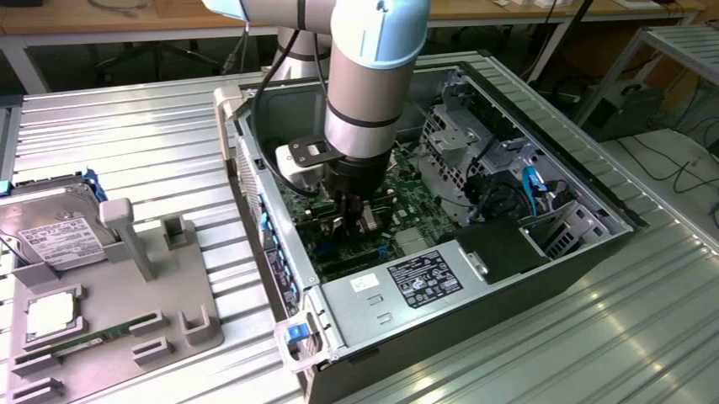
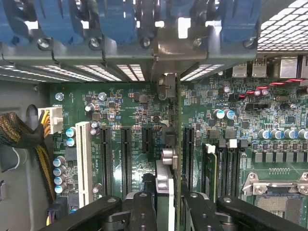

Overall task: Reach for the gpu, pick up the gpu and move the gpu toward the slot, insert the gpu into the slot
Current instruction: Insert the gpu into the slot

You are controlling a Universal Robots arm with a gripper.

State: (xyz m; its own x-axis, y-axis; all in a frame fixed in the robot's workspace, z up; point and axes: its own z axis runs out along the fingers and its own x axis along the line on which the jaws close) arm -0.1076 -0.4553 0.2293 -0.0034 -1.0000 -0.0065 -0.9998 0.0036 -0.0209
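Here the gpu stands on edge between the fingers of the gripper, clamped at its top edge.

Its long axis runs straight away from the jaws toward the case's rear wall, its metal bracket up at the blue clips. It sits low over the motherboard; the slot under it I cannot make out. Black connectors lie just beside it on one flank, the memory slots and processor socket on the other. In the exterior view the hard drive rests well apart on a grey fixture.
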